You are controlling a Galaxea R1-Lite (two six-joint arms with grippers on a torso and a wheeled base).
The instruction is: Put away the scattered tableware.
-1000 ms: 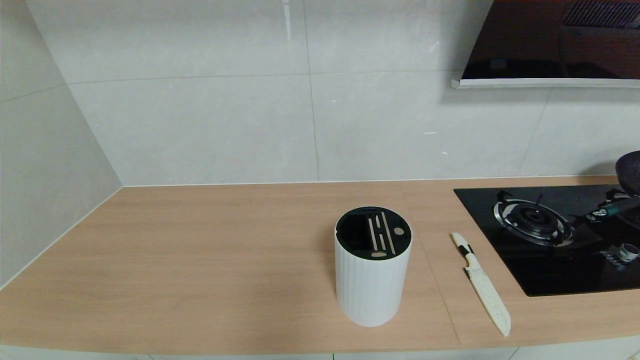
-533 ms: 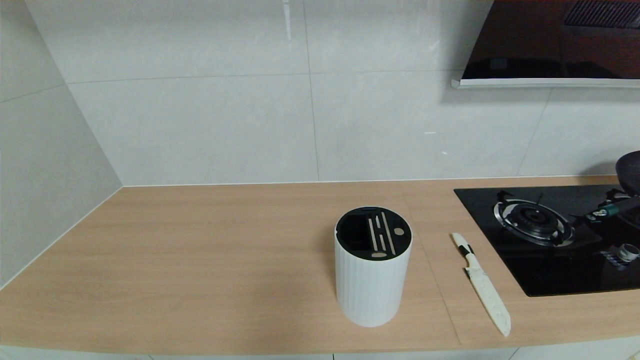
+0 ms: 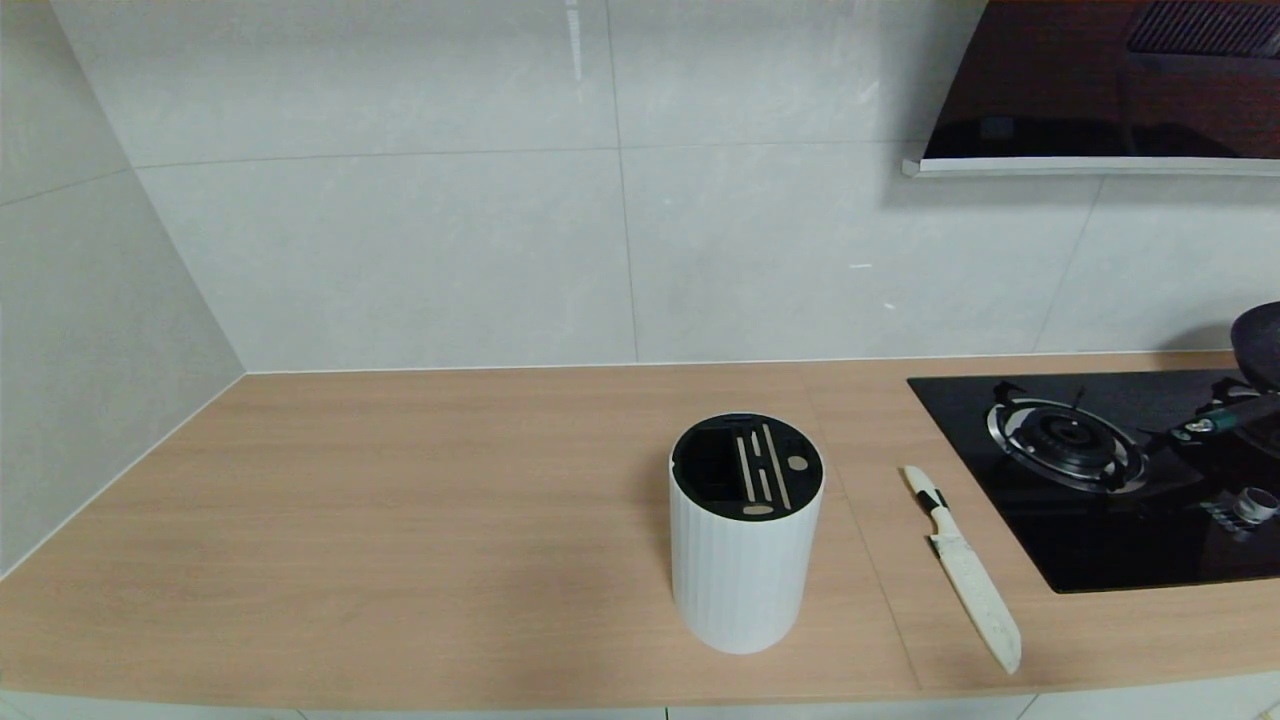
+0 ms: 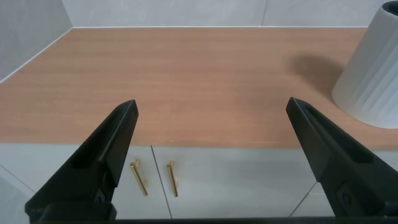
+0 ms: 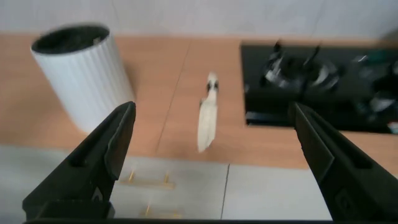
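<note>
Directly ahead of the right gripper [image 5: 212, 109], the knife [image 3: 965, 570] lies flat on the bench [image 3: 400, 500], handle toward the wall and pale blade tip toward the front edge. This gripper hangs off the bench's front edge with its fingers spread wide apart and nothing between them. Ahead of it too, on the knife's left and apart from it, the white ribbed holder [image 3: 745, 560] stands upright, its black slotted top open. On the knife's other side the black hob [image 3: 1080, 550] is set into the bench, with a burner [image 3: 1065, 440] farther back and a dark pan [image 3: 1260, 340] beyond that.

The left gripper [image 4: 211, 107] is also off the front edge, fingers wide apart and holding nothing; the holder stands ahead of it and toward the robot's right. Below it, cabinet fronts carry two gold handles [image 4: 140, 177].
</note>
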